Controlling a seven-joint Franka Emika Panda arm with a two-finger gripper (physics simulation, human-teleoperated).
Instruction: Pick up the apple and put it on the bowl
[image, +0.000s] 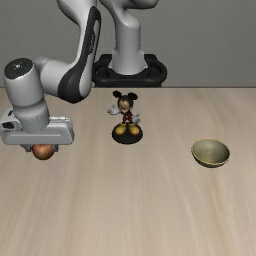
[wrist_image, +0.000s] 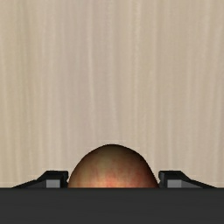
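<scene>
Squarely between fingers (wrist_image: 54, 178), apple (wrist_image: 114, 168), touching both

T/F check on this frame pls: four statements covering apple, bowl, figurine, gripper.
1. The apple lies in the bowl. False: the apple is under the gripper at the exterior view's left, well apart from the bowl at that view's right.
2. A mouse figurine stands upright on the table. True.
3. The gripper hangs over the bowl. False: it is over the apple.
4. The bowl holds nothing. True.
</scene>
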